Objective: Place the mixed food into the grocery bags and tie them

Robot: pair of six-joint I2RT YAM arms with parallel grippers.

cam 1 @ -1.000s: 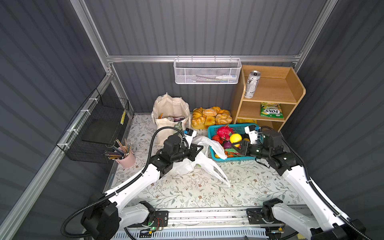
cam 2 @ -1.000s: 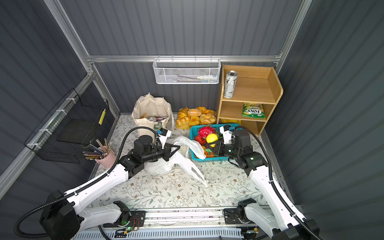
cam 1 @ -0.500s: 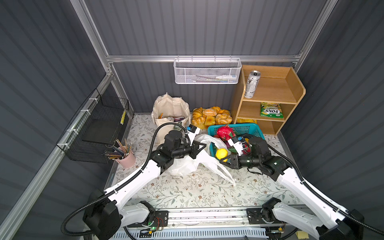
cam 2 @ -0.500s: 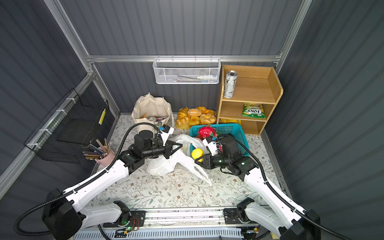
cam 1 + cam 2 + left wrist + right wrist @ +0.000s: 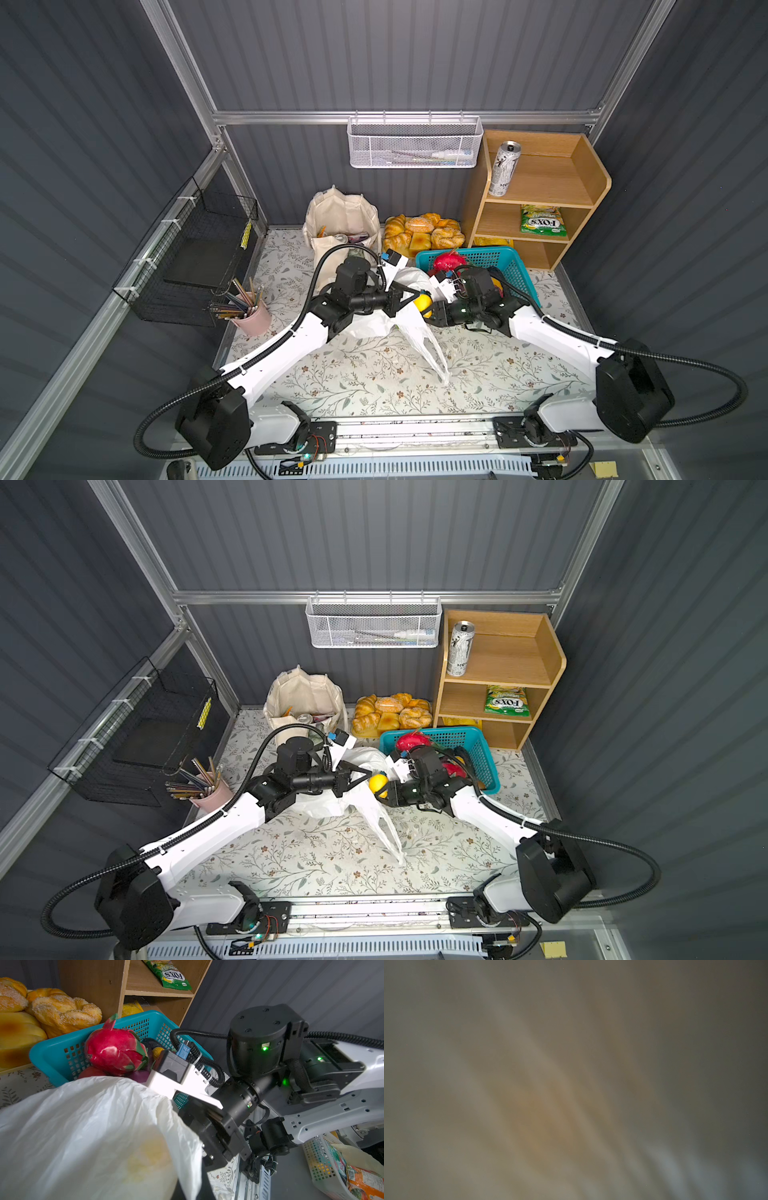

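Now out of the teal basket [image 5: 498, 255], a yellow fruit [image 5: 423, 302] rides clamped between the right jaws, at the mouth of the white plastic bag [image 5: 415, 332], whose rim the left jaws pinch shut and hold up; release into it looks next.

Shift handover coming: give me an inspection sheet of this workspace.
Surface: floral table cover, lying flat.
Job's things: lemon at plastic bag's mouth; tote behind, partly filled; can, sweets pouch, yellow packet on shelf.
Clutter: bread, fruit basket, pencil cup.
Grippers: left gripper shut on bag rim; right gripper shut on lemon.
Cables: black hoses loop over both arms.
Surroundings: wire basket on side wall, mesh basket on back wall.
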